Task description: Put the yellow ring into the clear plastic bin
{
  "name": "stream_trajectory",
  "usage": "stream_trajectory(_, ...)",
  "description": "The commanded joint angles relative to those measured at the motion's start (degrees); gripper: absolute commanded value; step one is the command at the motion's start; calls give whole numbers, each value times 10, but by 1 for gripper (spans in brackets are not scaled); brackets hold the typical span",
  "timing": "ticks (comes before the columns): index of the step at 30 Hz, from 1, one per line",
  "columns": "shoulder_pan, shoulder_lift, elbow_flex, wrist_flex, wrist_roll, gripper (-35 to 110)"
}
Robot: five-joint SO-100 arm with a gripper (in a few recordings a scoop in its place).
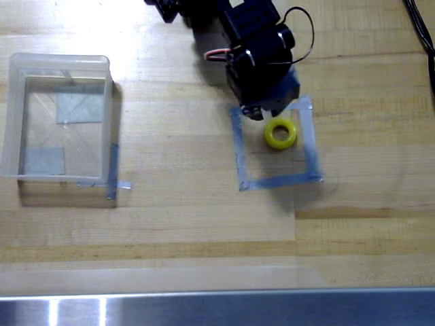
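Nearest you in the overhead view is the black arm (255, 54), which comes in from 12 o'clock and reaches down toward the middle of the desk (204, 231). Its jaws (262, 110) hang at the top edge of a square outline of grey tape (275, 180), and you cannot tell from this angle whether they are spread or pressed together, since the arm's body hides most of them. Only two dark tips show at the lower end, and they hold nothing you can see. A thin red wire (216, 56) and a black cable (306, 27) loop off the arm's housing. The yellow ring (280, 134) lies flat on the wood inside the tape square, in its upper half, at about 5 o'clock from the jaws and just beside them; whether the tips touch the ring is not clear. The clear plastic bin (13, 122) stands well apart from the ring, out at 9 o'clock near the left edge of the picture, upright with its open side up. Through its bottom you see two grey tape patches (78, 105), and more strips of tape poke out past its lower right corner. A steel strip (217, 309) runs along the desk edge at 6 o'clock, and black cables (421, 27) cross the corner at 1 o'clock.
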Motion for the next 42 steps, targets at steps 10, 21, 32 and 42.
stream_trajectory(10,-53,-154,-112,-33,42,31)
stream_trajectory(21,-1,-178,-104,-45,36,31)
stream_trajectory(32,34,-153,-42,-54,35,31)
stream_trajectory(42,29,-192,-39,-79,42,31)
